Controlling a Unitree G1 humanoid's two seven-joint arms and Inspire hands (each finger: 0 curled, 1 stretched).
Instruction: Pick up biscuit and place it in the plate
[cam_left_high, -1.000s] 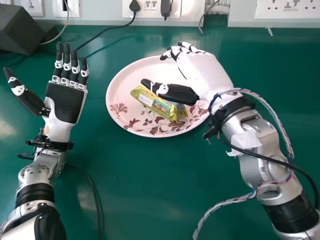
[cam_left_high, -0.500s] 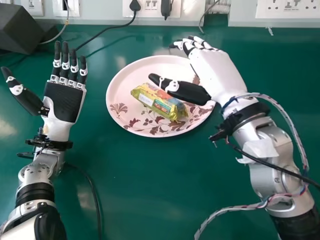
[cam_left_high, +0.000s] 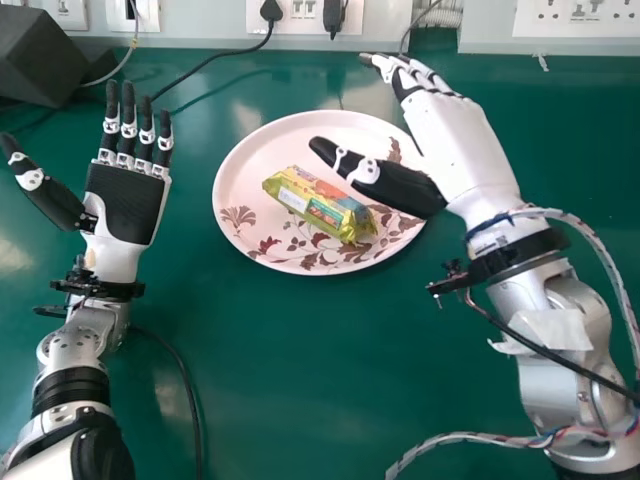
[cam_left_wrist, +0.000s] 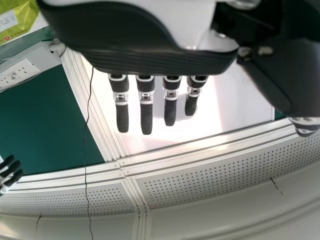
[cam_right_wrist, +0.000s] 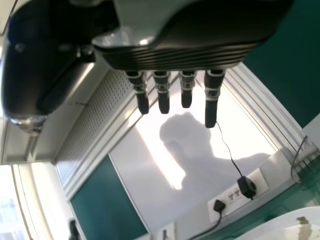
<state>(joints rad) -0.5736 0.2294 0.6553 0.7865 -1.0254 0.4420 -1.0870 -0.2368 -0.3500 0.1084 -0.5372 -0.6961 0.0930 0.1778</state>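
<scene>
Evidently the biscuit packet (cam_left_high: 318, 204) lies on the plate (cam_left_high: 285, 145), toward its near side, slanting from far left to near right. It looks light, with a thin, shiny wrapper that may slide under a careless touch, and the biscuits inside would likely crack if squeezed hard. Should it need shifting, the best hold is across its narrow middle, thumb on one long side and fingers on the other, clear of the crimped ends. The right hand (cam_left_high: 460, 145) holds nothing, its fingers straight and slightly apart, its thumb over the plate's right side, though how high is hard to judge. The left hand (cam_left_high: 125, 205) is held idle at left, upright, fingers straight and close together, only the thumb apart.
</scene>
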